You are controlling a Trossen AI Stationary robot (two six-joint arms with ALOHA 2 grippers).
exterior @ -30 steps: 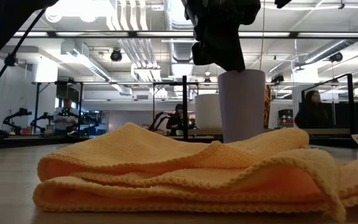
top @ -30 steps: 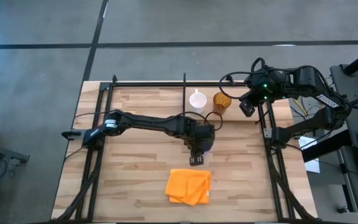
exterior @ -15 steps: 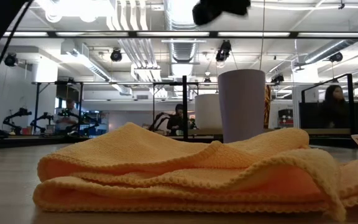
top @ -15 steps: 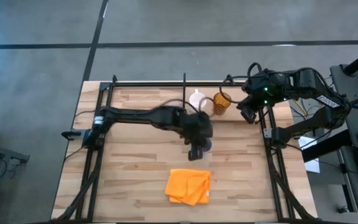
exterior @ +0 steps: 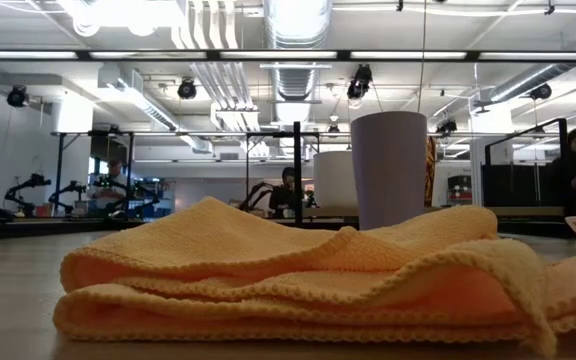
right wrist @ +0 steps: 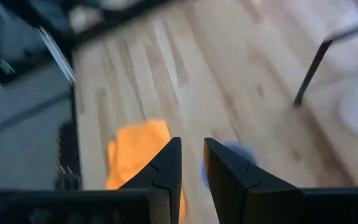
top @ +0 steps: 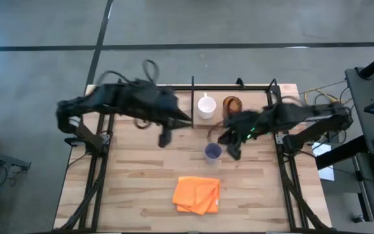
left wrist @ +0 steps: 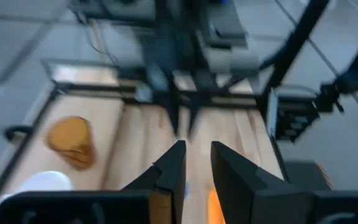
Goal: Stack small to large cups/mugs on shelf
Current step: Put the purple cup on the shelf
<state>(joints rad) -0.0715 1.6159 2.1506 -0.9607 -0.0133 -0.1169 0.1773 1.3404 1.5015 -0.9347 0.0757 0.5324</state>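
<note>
Left gripper has let go of lavender tumbler and pulled back, fingers slightly parted, empty. Tumbler stands on tabletop, short of shelf. Right gripper is swinging in toward it, still well above, narrowly open: you likely grasp next. White mug and amber cup wait on shelf.

High view: overhead, facing straight down, far enough to frame whole table plus surrounding floor.

Low view: at tabletop height, facing level across into room, very near orange cloth, which fills foreground; tumbler standing behind it.

Left wrist view: looking past own fingers along tabletop, motion-blurred.

Right wrist view: angled down at tabletop; blue smear probably tumbler.

Shared: cloth and tumbler, in high, low and right wrist views.
</note>
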